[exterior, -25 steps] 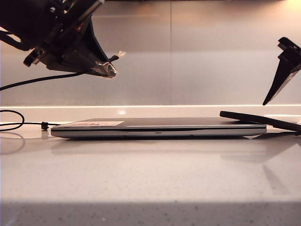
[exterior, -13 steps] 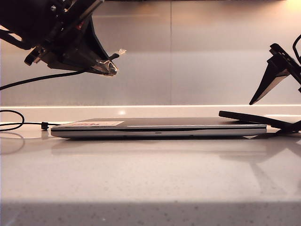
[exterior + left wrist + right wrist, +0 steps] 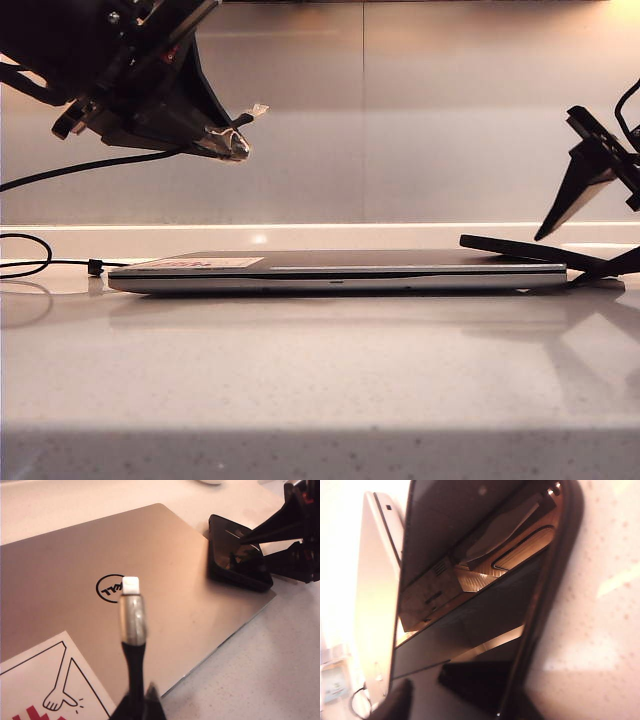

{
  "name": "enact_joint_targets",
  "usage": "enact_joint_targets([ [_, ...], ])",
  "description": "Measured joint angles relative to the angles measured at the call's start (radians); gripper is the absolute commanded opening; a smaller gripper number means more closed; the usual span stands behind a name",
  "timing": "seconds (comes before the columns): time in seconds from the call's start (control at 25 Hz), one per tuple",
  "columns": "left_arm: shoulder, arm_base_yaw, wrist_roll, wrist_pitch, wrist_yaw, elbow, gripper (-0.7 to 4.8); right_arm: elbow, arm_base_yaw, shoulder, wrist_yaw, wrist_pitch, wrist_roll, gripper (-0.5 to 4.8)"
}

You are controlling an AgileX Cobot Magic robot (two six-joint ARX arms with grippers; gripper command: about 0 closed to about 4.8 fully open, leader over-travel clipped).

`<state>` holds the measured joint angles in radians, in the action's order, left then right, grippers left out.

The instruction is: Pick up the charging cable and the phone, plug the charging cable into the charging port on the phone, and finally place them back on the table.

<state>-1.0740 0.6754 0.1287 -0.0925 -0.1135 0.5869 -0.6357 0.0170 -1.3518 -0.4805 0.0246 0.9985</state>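
Left gripper [image 3: 225, 140] pinches glossy silvery charging cable [image 3: 132, 617]; right gripper [image 3: 260, 545] straddles flat phone [image 3: 239, 555].

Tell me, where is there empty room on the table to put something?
The table is bare in front of the laptop. Crowded: the right end, where the phone leans on the laptop by the right pincer.

Long thin black charging cable [image 3: 60, 172] with a pale silvery-white plug tip [image 3: 131, 586] hung in the air above the left end of the pale speckled table [image 3: 320, 380], plug pointing outward; its cord looped on the table's left edge, small black tie [image 3: 95, 266] on it. Thin flat black phone [image 3: 238, 560] lay tilted, one end propped on the silver laptop's [image 3: 90, 555] right corner.
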Motion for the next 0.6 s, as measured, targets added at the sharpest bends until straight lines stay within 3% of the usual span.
enact_joint_targets([
  [0.08,0.0,0.0,0.0,0.0,0.0,0.0,-0.07,-0.003,0.0,-0.006,0.005,0.0,0.0,1.9],
  [0.2,0.0,0.0,0.0,0.0,0.0,0.0,-0.07,-0.003,0.0,-0.006,0.007,0.0,0.002,0.65],
  [0.32,0.0,0.0,0.0,0.0,0.0,0.0,-0.07,-0.006,-0.005,0.002,-0.014,-0.069,0.01,-0.07],
  [0.6,0.0,0.0,0.0,0.0,0.0,0.0,-0.07,-0.008,-0.003,0.013,-0.015,-0.083,-0.026,-0.06],
])
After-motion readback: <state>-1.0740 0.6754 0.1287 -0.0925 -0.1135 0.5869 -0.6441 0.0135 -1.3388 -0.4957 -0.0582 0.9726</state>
